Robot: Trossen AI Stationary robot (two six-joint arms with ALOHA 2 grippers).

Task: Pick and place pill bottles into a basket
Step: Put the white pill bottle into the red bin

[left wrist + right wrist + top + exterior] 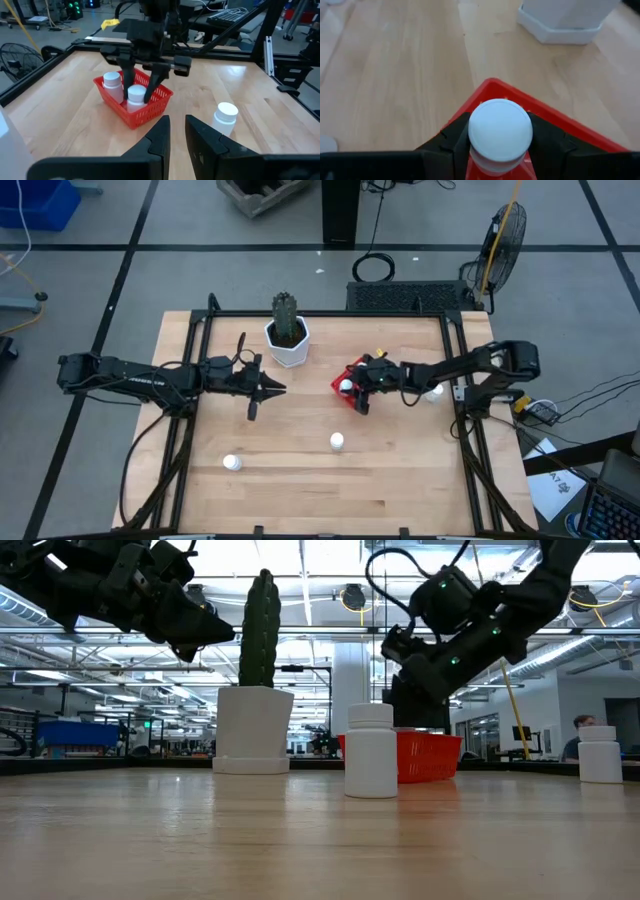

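Observation:
The red basket (pixel 358 370) sits right of the table's middle. My right gripper (pixel 139 94) reaches down into it, shut on a pill bottle (pixel 135 98) whose white cap (pixel 500 129) shows between the dark fingers (pixel 454 145). A second pill bottle (pixel 112 84) stands in the basket (pixel 150 112) beside it. Three more stand on the wood: one front left (pixel 232 463), one front centre (pixel 337 441), one by the right arm (pixel 433 392). My left gripper (pixel 272 388) hangs shut above the table left of the basket, holding nothing.
A white faceted pot (pixel 288 345) with a green cactus stands at the back, left of the basket. Black rails (pixel 455 380) frame the table's sides and back. In the low view a bottle (pixel 371 750) stands in front of the basket (pixel 432 758).

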